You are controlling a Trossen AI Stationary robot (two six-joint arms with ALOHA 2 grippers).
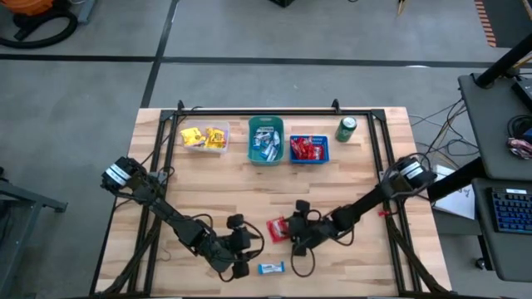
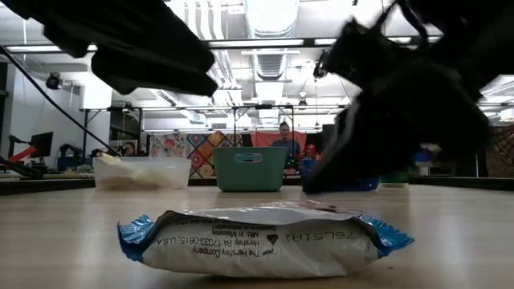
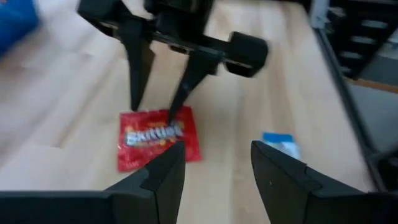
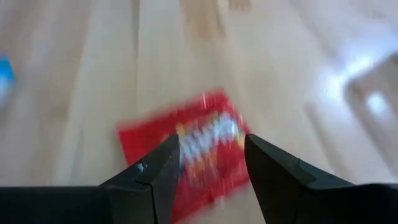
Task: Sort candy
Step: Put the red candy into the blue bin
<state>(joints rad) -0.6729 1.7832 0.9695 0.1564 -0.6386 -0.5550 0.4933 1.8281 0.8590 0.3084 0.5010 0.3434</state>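
A red candy packet point(image 1: 277, 228) lies flat on the table near the front, and shows in the left wrist view point(image 3: 158, 138) and the right wrist view point(image 4: 198, 144). My right gripper point(image 1: 292, 232) is open just above it, its fingers point(image 3: 138, 68) pointing down at the packet's edge. A light-blue and white candy point(image 1: 271, 267) lies flat near the front edge, and fills the low view point(image 2: 265, 239). My left gripper point(image 3: 217, 168) is open and empty, low over the table point(image 1: 244, 246) left of both candies. My right gripper comes at the red packet from above, open. One fingertip point(image 3: 175, 115) stands at the packet's edge point(image 3: 163, 119) and the other point(image 3: 134, 104) over the packet itself. I cannot tell whether either tip touches the packet, which lies flat on the table.
At the far side stand a clear bin of yellow candies point(image 1: 205, 137), a teal bin of light-blue candies point(image 1: 266, 139), a blue bin of red candies point(image 1: 308, 149) and a green can point(image 1: 346, 129). Bare wood lies between the bins and the grippers.
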